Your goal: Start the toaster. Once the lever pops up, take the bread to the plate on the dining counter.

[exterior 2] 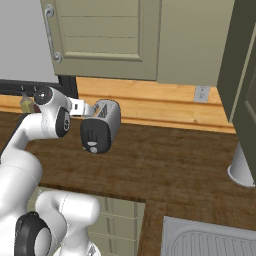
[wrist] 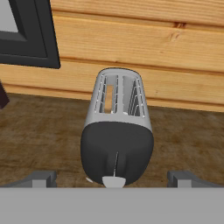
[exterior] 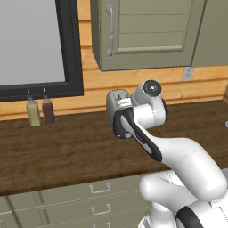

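Squarely ahead of the hand: the toaster (wrist: 117, 135), black end panel and lever (wrist: 114, 181) facing it.

It stands on the brown wood counter (exterior 2: 175, 165) near the plank wall (wrist: 175, 52), the bread (wrist: 109, 98) sunk in its left slot. The gripper (wrist: 113, 178) hovers just before the panel, fingers (wrist: 41, 178) spread wide apart and holding nothing.
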